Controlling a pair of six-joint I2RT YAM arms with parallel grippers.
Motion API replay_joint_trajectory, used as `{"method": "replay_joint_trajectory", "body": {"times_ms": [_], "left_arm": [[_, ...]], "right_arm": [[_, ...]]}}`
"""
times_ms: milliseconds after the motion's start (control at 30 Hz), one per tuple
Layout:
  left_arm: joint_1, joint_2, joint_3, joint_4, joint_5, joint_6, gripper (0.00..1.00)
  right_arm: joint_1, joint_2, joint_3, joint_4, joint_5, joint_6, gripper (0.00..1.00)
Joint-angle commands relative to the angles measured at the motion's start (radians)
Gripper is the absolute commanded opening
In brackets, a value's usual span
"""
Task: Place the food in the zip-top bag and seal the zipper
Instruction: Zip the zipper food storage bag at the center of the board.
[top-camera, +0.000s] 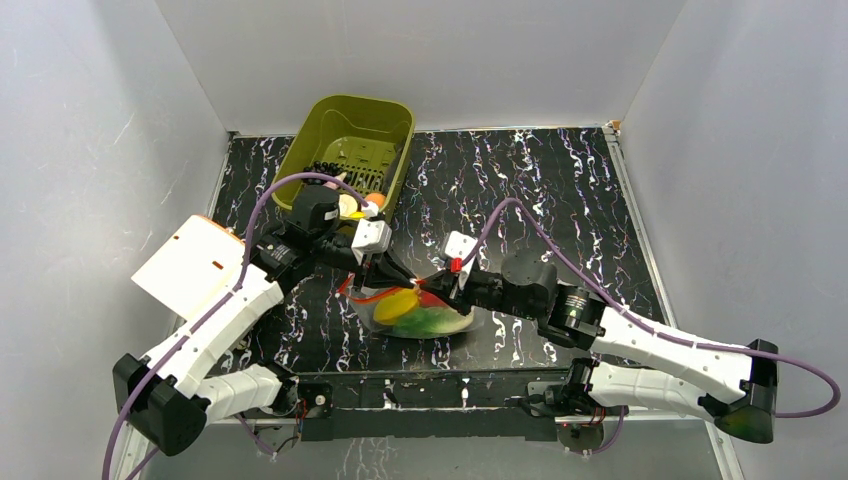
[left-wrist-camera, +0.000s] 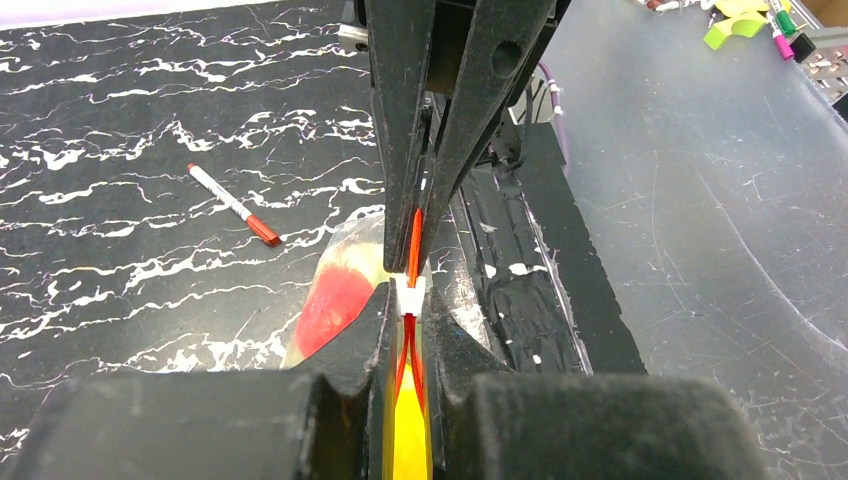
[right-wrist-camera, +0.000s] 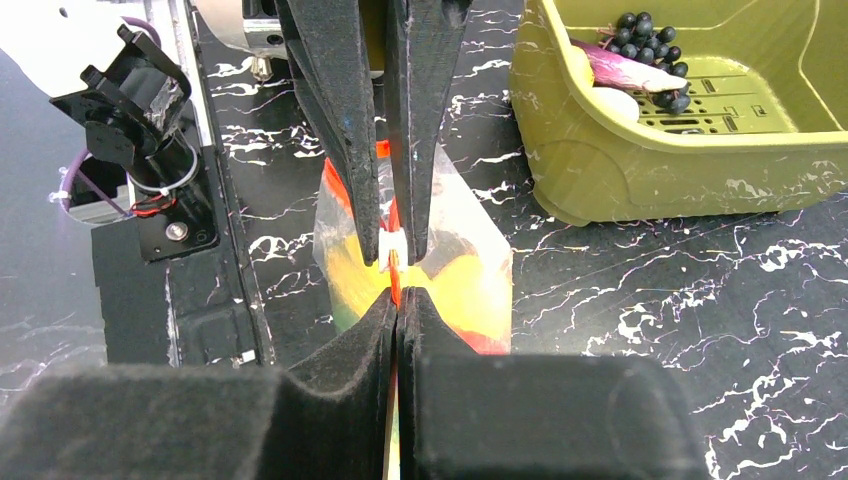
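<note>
**Two pincers at one zipper, bag at near centre**

- Left arm (top-camera: 215, 320): rises from the near-left base, elbow out to the left, forearm reaching right toward the centre.
- Left pincer (top-camera: 370, 262): pads slightly apart on the zipper (left-wrist-camera: 415, 235), with a white slider (left-wrist-camera: 408, 290) between their tips.
- Red-and-white pen (left-wrist-camera: 235, 205): lies flat on the bench (top-camera: 560, 200), apart from the bag.
- Olive-green bin (top-camera: 300, 150): stands at the far side, left of centre.
- Zip-top bag (top-camera: 445, 325): lies on the bench between the two pincers, with its zipper edge raised.
- Food (top-camera: 400, 305): yellow, green and red pieces inside the bag.
- Right pincer (top-camera: 450, 283): clamped on the same zipper, facing the left pincer tip to tip.
- Right arm (top-camera: 660, 345): low, stretched from the near-right base toward the centre.
</note>
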Motion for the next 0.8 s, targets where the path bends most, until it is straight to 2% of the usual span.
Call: {"method": "replay_joint_trajectory", "body": {"times_ms": [0, 233, 267, 367, 467, 633, 767], "left_arm": [[-0.002, -0.026, -0.023, -0.053, -0.044, 0.025, 0.00], [-0.002, -0.045, -0.044, 0.012, -0.028, -0.024, 0.00], [-0.002, -0.047, -0.045, 0.025, -0.023, -0.034, 0.00], [-0.002, -0.046, -0.044, 0.046, -0.014, -0.048, 0.00], [-0.002, -0.039, -0.037, 0.038, -0.014, -0.042, 0.00], [-0.002, -0.041, -0.033, 0.034, -0.010, -0.040, 0.00], [-0.002, -0.045, -0.031, 0.032, -0.011, -0.041, 0.00]], "right_arm": [[-0.003, -0.070, 0.011, 0.143, 0.029, 0.000, 0.00], [-0.003, -0.059, 0.002, 0.125, 0.004, 0.011, 0.00], [-0.003, -0.047, 0.009, 0.118, -0.009, 0.015, 0.04], [-0.002, -0.008, 0.031, 0.093, -0.034, 0.023, 0.22], [-0.002, 0.019, 0.047, 0.083, -0.032, 0.022, 0.31], [-0.002, 0.044, 0.057, 0.082, -0.031, 0.013, 0.30], [-0.002, 0.054, 0.057, 0.080, -0.036, 0.013, 0.21]]}}
